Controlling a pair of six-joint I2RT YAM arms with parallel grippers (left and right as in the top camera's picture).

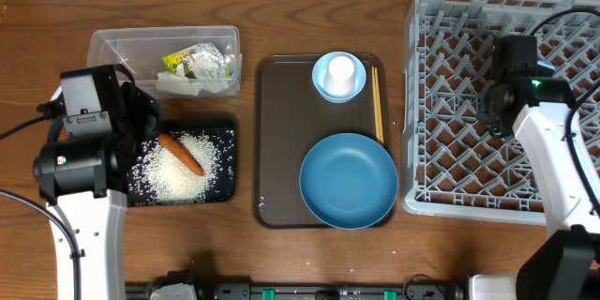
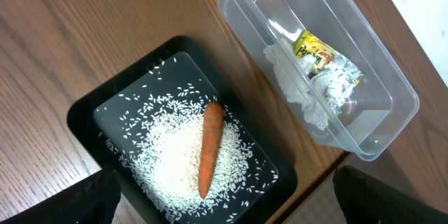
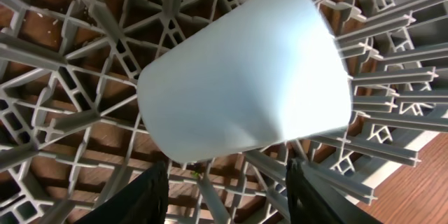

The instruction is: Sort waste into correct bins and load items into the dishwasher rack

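Note:
The black tray (image 1: 228, 187) holds rice (image 1: 173, 176) and the carrot (image 1: 181, 154); both also show in the left wrist view, rice (image 2: 168, 157) and carrot (image 2: 208, 147). My left gripper (image 2: 224, 208) is open above this tray. The clear tub (image 1: 122, 45) holds the tissue (image 2: 294, 87) and the wrapper (image 2: 316, 50). The pale-blue cup (image 3: 241, 84) lies tilted on the pegs of the grey rack (image 1: 450, 178). My right gripper (image 3: 227, 196) is open just beside the cup, not touching it. The white cup (image 1: 339, 69) sits in the small light-blue bowl (image 1: 321, 84). The dark-blue bowl (image 1: 349, 180) and chopsticks (image 1: 377, 103) are also in view.
The bowls, white cup and chopsticks rest on a brown serving tray (image 1: 279, 141) between the bins and the rack. My right arm hides the pale-blue cup in the overhead view. Bare wooden table lies along the front edge.

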